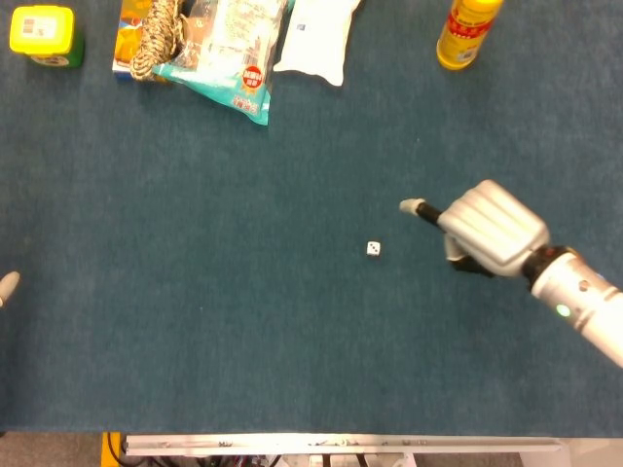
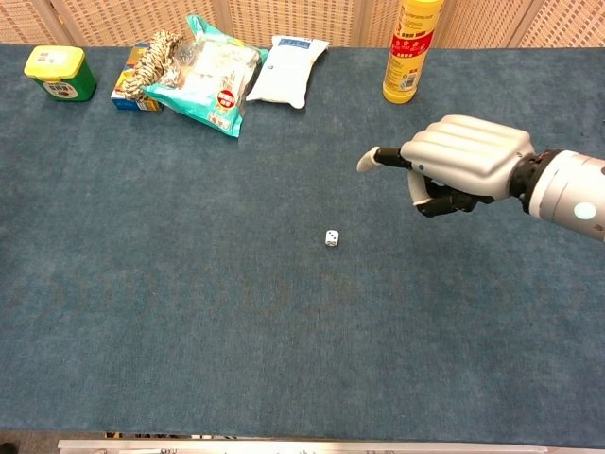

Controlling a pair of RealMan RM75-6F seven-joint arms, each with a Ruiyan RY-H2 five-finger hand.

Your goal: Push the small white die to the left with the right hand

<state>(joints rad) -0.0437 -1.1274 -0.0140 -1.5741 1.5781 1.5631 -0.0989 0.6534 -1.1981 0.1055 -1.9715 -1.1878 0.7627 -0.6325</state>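
Observation:
The small white die [image 1: 374, 249] [image 2: 332, 237] lies alone on the blue cloth near the table's middle. My right hand [image 1: 485, 230] [image 2: 460, 164] hovers to the right of it and a little farther back, apart from the die. Its fingers are curled in under the palm with nothing in them, and one digit's tip [image 1: 410, 205] [image 2: 366, 161] sticks out to the left. Only a pale fingertip of my left hand [image 1: 6, 285] shows at the left edge of the head view; how that hand lies is hidden.
Along the far edge stand a yellow bottle [image 2: 410, 50], a white pouch [image 2: 287, 70], a teal snack bag [image 2: 210, 76], a rope-wrapped box [image 2: 142, 64] and a yellow-lidded green jar [image 2: 60, 73]. The blue cloth [image 2: 189, 303] spreads bare left of the die.

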